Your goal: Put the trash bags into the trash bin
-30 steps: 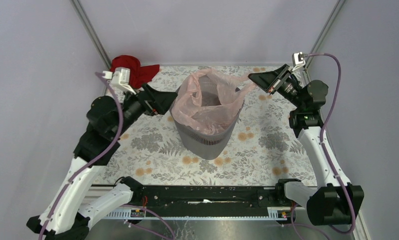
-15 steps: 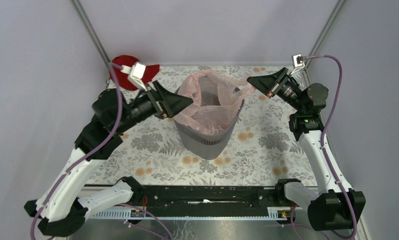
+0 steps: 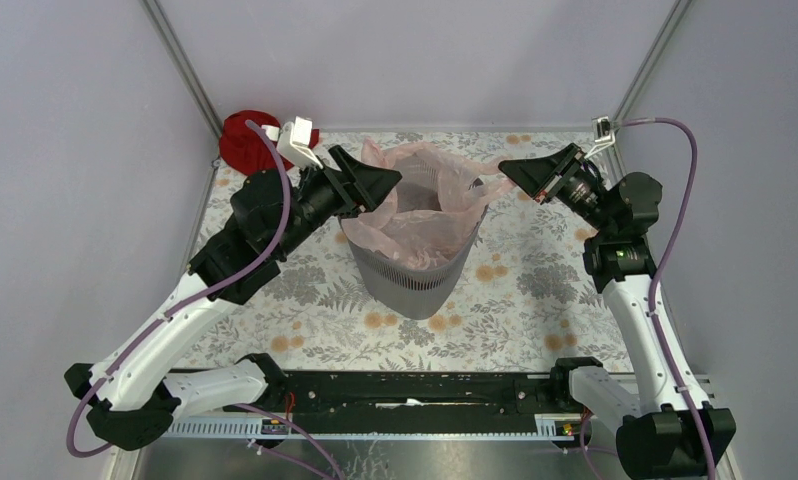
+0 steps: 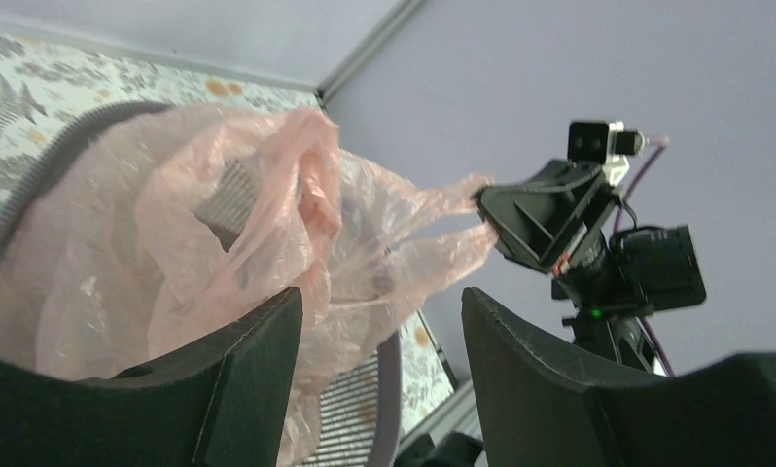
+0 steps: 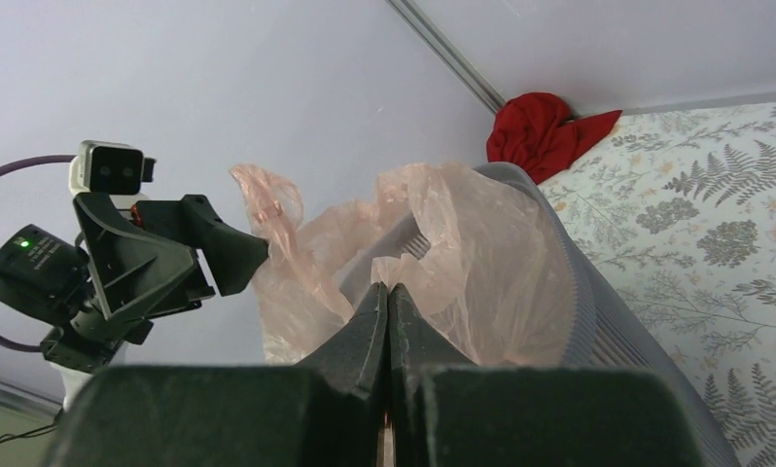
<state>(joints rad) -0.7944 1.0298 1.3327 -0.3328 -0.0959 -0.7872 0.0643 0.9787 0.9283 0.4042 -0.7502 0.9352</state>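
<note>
I am watching the pale pink trash bag (image 3: 415, 215), which is lying draped inside and over the mouth of the grey mesh trash bin (image 3: 415, 282) standing upright on the table (image 3: 535, 300). My right gripper (image 3: 505, 166) is pinching one handle loop of the bag with its jaws fully together, stretching the film taut off the right side of the rim. My left gripper (image 4: 379, 311) is hovering at the opposite side of the rim with a clear gap between its jaws. Nothing is clamped in it, and the second handle loop is hanging just beside its inner finger (image 4: 253, 360).

I am judging the left side to be the weak point. If those jaws are closing off-target, they are catching only a wisp of film, or nothing. The film is thin, so a hard pull from the right is risking a tear, or lifting the bag out. The bin is looking light, and a finger snagging its rim could be tipping it.
</note>
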